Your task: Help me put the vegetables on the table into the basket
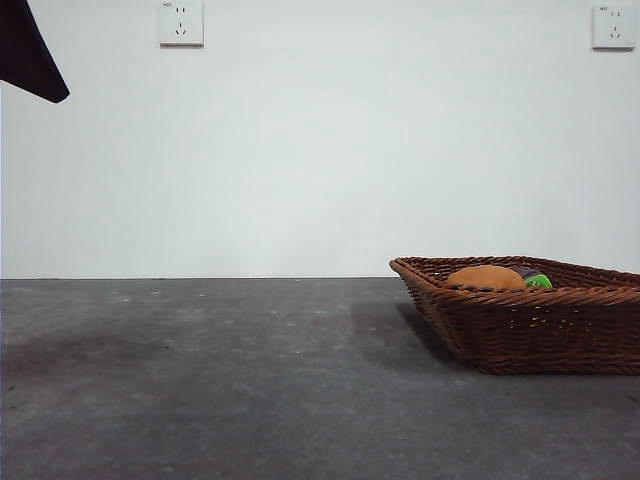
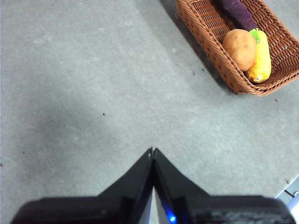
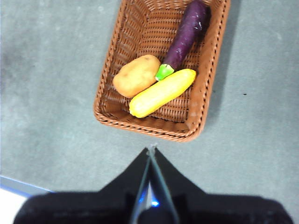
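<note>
White wall [image 1: 320, 150] with two power sockets [image 1: 181, 22] backs the dark grey, faintly speckled matte table [image 1: 220, 380], seen level in the front view. On that table sits the basket [image 1: 540, 330], shallow and rectangular, of brown woven wicker with flared sides and a braided rim.

All three vegetables lie inside the basket. The potato [image 3: 136, 75] is a smooth brown oval. Touching it lies the yellow-orange vegetable [image 3: 162, 92], oblong, nearest the basket's short end wall. The eggplant [image 3: 186, 33] is long, glossy purple, its green cap [image 3: 163, 72] meeting both of the others.

Around the basket the table is bare on every side shown, with wide open surface beside its long side in the left wrist view.

From the front only the potato's top and a sliver of green and purple rise above the rim; the yellow-orange vegetable is hidden there. The wrist views show the full contents and the weave of the basket floor.

The left gripper [image 2: 152, 150] hangs over bare table well apart from the basket, jaws pressed together, holding nothing. The right gripper [image 3: 151, 148] hangs just outside the basket's short end, jaws likewise together and empty. A black arm tip [image 1: 28, 55] shows at one top corner of the front view.
</note>
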Available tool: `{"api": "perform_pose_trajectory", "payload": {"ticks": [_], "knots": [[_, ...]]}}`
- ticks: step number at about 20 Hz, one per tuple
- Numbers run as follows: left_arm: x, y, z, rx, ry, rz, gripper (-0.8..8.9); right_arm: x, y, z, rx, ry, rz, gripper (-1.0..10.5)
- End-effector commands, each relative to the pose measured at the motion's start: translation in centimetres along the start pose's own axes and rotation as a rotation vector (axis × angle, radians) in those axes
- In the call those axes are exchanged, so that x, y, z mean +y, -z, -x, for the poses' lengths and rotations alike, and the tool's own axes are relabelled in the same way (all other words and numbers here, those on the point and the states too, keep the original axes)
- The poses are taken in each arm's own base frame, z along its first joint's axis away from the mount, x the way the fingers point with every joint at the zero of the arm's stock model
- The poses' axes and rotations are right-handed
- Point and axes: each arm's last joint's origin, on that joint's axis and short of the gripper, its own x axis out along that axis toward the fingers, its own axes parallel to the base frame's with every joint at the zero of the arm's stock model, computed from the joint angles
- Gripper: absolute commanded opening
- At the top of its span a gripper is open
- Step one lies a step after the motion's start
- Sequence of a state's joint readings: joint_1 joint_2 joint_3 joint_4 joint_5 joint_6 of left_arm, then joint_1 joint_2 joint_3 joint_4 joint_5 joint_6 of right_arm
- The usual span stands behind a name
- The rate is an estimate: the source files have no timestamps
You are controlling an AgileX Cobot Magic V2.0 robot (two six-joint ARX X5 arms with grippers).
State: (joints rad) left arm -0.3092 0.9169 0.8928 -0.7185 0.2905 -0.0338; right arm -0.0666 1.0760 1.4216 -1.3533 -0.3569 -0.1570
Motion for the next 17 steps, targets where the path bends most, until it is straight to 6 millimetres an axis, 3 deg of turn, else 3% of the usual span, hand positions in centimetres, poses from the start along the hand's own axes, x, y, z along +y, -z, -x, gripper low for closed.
{"api": "perform_pose_trajectory", "payload": {"ticks": [1,8,11,17], "knots": [[0.1,-0.1,0.0,-0.012,-0.011,-0.035,-0.04,0.0,0.2,0.0,0.021,-0.002,-0.002,0.0],[0.9,-2.2,0.7,-0.236,-0.232,-0.117,-0.04,0.0,0.2,0.0,0.021,-0.001,-0.002,0.0],[1.8,-2.5,3.3,-0.365,-0.398,-0.16,-0.04,0.0,0.2,0.0,0.022,0.005,-0.001,0.0],[1.8,-0.3,10.3,-0.563,-0.664,-0.2,-0.04,0.0,0.2,0.0,0.022,0.006,-0.001,0.0]]}}
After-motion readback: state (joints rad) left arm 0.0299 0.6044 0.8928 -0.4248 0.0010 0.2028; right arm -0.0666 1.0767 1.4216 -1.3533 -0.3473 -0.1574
